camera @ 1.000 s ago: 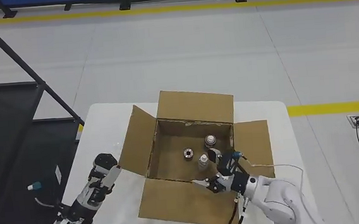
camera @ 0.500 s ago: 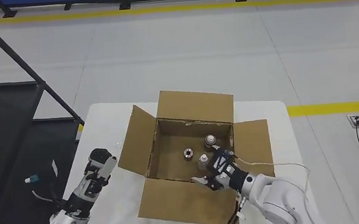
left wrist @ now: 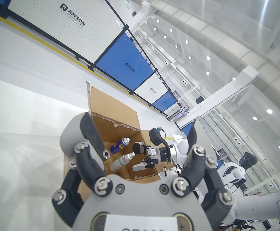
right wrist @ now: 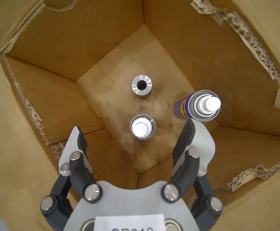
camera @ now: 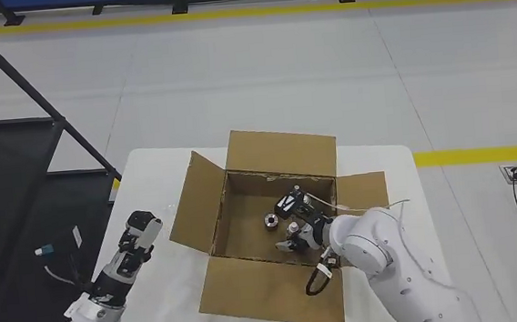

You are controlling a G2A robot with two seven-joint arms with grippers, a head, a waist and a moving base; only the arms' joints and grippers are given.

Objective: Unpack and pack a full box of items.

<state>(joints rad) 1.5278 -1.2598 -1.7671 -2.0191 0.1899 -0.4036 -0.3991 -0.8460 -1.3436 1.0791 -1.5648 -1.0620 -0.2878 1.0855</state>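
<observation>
White table on pale hall floor, cardboard box atop; left end effector and right end effector released, empty.

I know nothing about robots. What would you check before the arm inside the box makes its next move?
1. Right hand open: ok.
2. Small bottle upright, lined up between the fingers: ok.
3. Blue can clear of the nearer finger: cannot tell; they look close.
4. Metal cylinder apart from the bottle: ok.
5. Box flaps folded open: ok.
6. Left hand outside the box, open: ok.
</observation>
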